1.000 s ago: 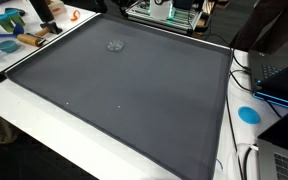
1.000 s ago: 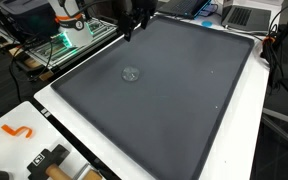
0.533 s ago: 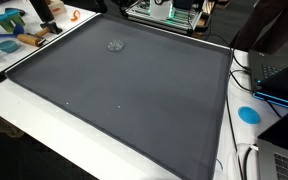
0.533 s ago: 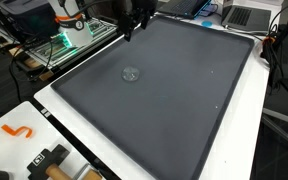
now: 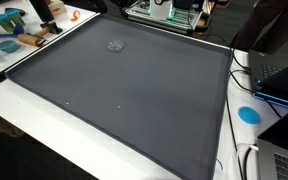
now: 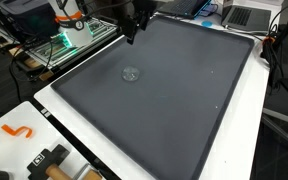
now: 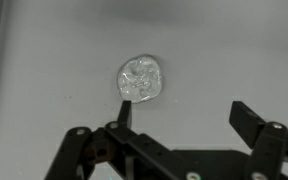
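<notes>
A small crumpled piece of clear plastic (image 7: 141, 79) lies on the dark grey mat (image 7: 224, 50). It also shows as a pale blob in both exterior views (image 5: 115, 44) (image 6: 131, 73). My gripper (image 7: 184, 113) is open and empty, high above the mat, with the plastic just beyond its left fingertip in the wrist view. In an exterior view the gripper (image 6: 131, 32) hangs at the mat's far edge. In the exterior view from the table's front it is out of view.
The mat (image 5: 124, 90) covers most of a white table (image 6: 234, 140). Tools lie at a corner (image 5: 14, 35), with an orange hook (image 6: 17, 131) and a black tool (image 6: 49, 158). Laptops (image 5: 279, 80) and a blue disc (image 5: 248, 113) sit at one side. A lit rack (image 6: 69, 35) stands behind.
</notes>
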`<state>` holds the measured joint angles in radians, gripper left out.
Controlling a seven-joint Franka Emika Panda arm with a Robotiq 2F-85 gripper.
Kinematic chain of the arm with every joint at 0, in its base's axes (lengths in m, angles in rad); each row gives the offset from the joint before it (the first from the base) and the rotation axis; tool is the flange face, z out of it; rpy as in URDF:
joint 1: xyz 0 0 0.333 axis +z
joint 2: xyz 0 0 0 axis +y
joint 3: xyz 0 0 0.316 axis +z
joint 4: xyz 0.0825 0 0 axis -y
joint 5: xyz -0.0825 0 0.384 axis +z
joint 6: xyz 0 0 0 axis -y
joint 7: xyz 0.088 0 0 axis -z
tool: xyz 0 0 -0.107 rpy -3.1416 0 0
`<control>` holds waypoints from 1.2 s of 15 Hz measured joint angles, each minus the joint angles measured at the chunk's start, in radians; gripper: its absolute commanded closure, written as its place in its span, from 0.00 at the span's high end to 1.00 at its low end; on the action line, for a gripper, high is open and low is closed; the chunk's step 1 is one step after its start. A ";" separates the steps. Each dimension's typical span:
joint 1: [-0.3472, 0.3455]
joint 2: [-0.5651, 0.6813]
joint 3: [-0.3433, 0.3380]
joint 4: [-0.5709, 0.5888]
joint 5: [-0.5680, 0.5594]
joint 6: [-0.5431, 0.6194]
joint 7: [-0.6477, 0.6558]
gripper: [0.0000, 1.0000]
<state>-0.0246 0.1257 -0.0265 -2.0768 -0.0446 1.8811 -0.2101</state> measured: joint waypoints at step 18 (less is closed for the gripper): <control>-0.066 0.008 -0.002 -0.353 -0.043 0.551 -0.654 1.00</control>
<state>-0.0906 0.1332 -0.0282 -2.4298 -0.0881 2.4319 -0.8641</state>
